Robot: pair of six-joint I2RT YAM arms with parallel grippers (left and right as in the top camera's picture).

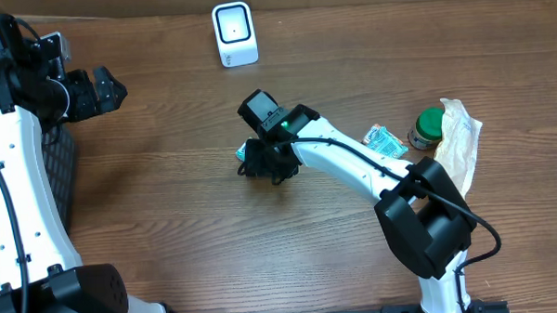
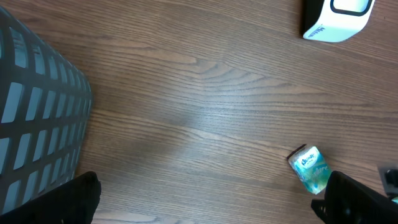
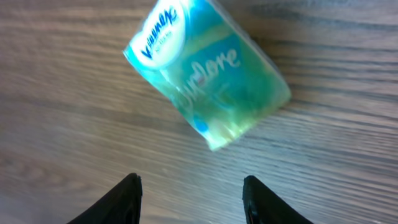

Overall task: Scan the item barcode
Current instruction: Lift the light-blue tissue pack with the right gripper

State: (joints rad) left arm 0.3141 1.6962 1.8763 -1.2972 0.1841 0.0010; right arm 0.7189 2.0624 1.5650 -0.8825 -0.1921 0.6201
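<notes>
Left to right: one dark mesh basket [image 2: 37, 124] sits at 9 o'clock on the worktop [image 1: 169, 225]. The left fingers [image 2: 81, 199] beside it are spread wide and hold nothing. One white scanner [image 1: 234, 33] stands at 12 o'clock. One teal tissue pack [image 3: 208, 74] lies flat mid-worktop, at the scanner's 6 o'clock and well apart from it. The right fingers [image 3: 127, 199] are parted just short of it, not touching.

Out at 3 o'clock: one more teal packet [image 1: 387, 141], one green-lidded jar [image 1: 428, 128], one crinkly bag [image 1: 462, 131].

Progress-wise, I'd guess the scan isn't happening now. No barcode shows, and I can't tell if it's been scanned. If not, gripping, lifting and presenting remain.
</notes>
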